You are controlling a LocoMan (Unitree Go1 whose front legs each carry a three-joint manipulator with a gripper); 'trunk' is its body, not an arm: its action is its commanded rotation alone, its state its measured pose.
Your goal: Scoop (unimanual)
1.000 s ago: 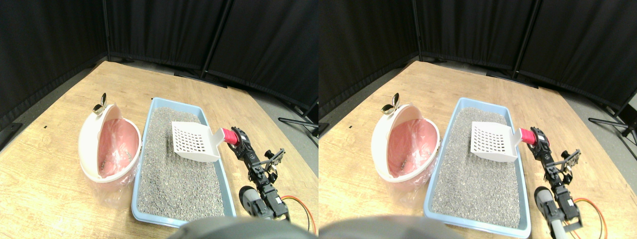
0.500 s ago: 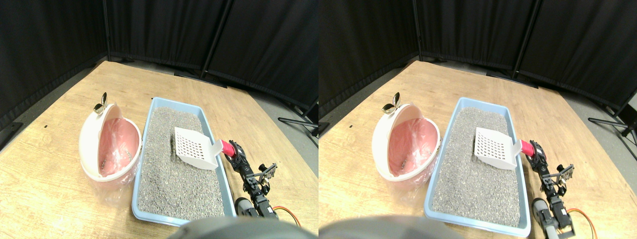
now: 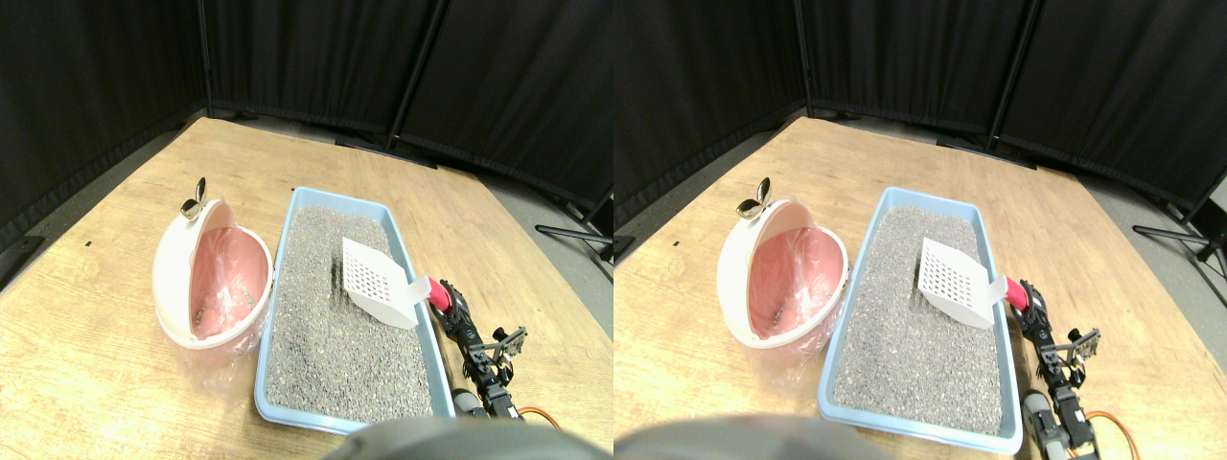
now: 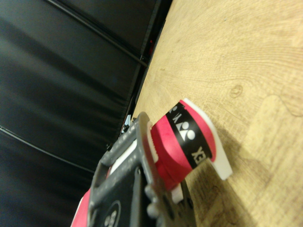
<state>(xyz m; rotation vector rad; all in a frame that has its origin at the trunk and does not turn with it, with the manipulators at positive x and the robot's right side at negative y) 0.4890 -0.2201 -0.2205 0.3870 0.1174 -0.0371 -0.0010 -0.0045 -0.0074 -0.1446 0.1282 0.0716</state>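
Scoop [image 3: 378, 284] dropped lower and tipped steeper than one second before, front edge now in grey litter [image 3: 335, 335] near middle of blue tray [image 3: 433, 359]. Red wrapped handle [image 3: 440, 293] stuck out over tray wall at 4 o'clock. Right gripper [image 3: 451, 300] pinched handle. Pink-lined white bin [image 3: 206, 278] sat at 9 o'clock, touching tray. All on wood table [image 3: 86, 364].

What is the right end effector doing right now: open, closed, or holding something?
Right end effector: closed on the scoop's red wrapped handle, scoop tilted into the litter.
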